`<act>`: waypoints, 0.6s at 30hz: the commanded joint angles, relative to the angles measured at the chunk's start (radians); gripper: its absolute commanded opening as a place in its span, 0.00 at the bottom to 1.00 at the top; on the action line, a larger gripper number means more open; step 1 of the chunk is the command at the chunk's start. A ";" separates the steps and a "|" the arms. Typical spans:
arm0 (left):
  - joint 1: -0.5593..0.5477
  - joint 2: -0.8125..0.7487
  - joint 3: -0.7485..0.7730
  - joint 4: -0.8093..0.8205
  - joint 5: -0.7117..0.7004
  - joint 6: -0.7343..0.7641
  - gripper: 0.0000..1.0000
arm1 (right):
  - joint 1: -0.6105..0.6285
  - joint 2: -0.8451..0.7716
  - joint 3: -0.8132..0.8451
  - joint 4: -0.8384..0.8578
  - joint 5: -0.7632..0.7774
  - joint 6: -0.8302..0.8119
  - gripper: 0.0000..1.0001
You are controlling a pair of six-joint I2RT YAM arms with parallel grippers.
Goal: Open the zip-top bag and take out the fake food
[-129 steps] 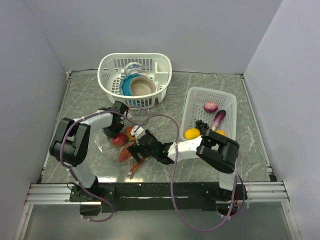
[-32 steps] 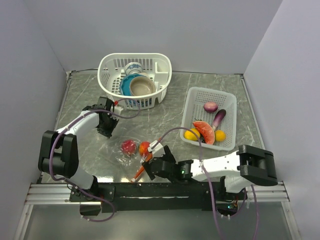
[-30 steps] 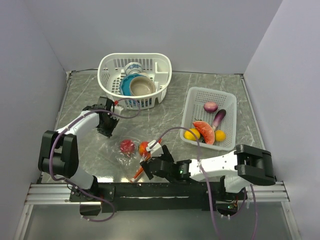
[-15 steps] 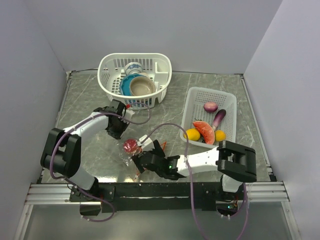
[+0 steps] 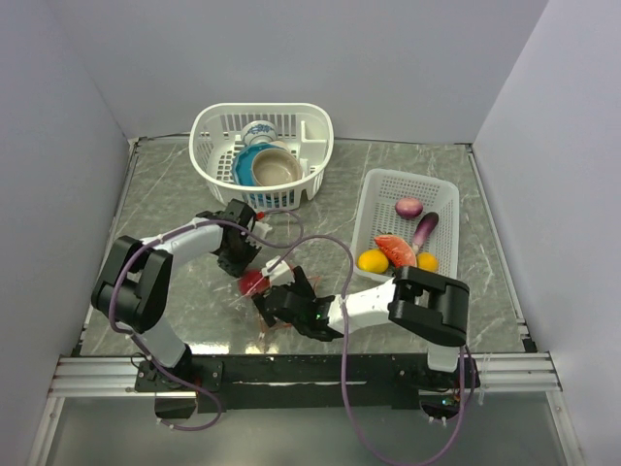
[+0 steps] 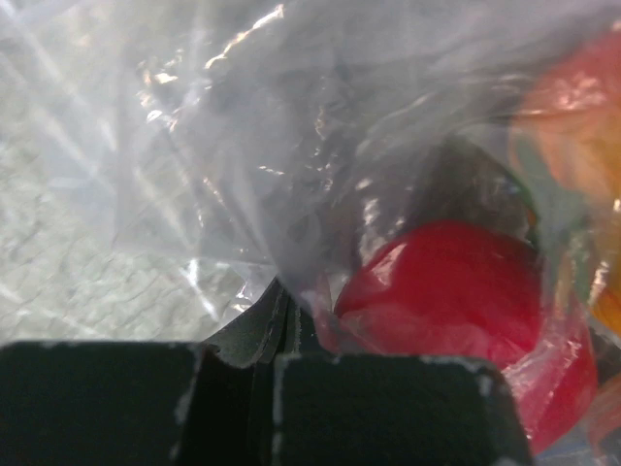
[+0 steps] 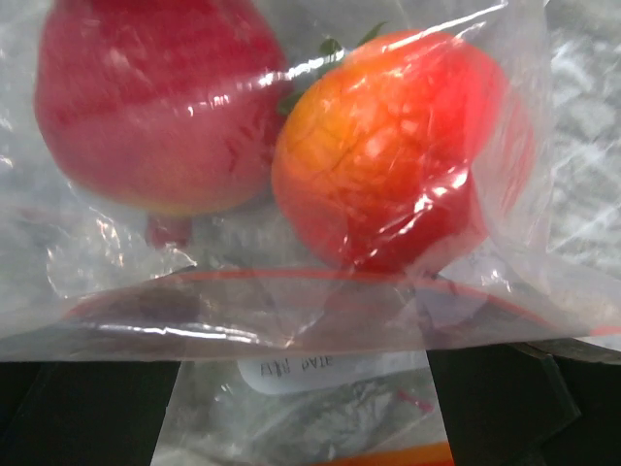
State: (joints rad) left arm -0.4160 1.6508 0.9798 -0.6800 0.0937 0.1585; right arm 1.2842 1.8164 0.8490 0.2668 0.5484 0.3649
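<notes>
Clear zip-top bag point(image 7: 116, 262), red fake food point(image 7: 388, 155) inside

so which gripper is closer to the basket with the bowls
Left. The left gripper is just in front of the basket; the right gripper is farther off, on the near side.

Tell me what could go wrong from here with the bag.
1. The left hand pinches only a thin fold of the zip-top bag beside the red fruit; that film may slip free under a pull.
2. The right hand is open at the zip strip; closing there could catch plastic rather than the orange-red fruit behind it, dragging the whole bag.
</notes>
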 commanded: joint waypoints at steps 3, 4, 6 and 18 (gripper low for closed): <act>-0.009 0.029 0.003 -0.001 0.129 -0.001 0.01 | -0.022 0.001 0.045 0.138 0.060 -0.079 1.00; -0.009 0.035 0.003 -0.006 0.136 0.007 0.01 | -0.022 0.006 0.053 0.141 0.076 -0.089 1.00; -0.009 0.040 0.008 -0.015 0.153 0.015 0.01 | -0.022 0.024 0.077 0.149 0.110 -0.122 1.00; 0.011 -0.002 0.006 -0.041 0.115 0.042 0.01 | -0.022 0.061 0.073 0.290 0.196 -0.238 0.46</act>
State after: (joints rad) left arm -0.4046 1.6669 0.9821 -0.6621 0.1520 0.1860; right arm 1.2736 1.9003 0.8818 0.4126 0.6701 0.1322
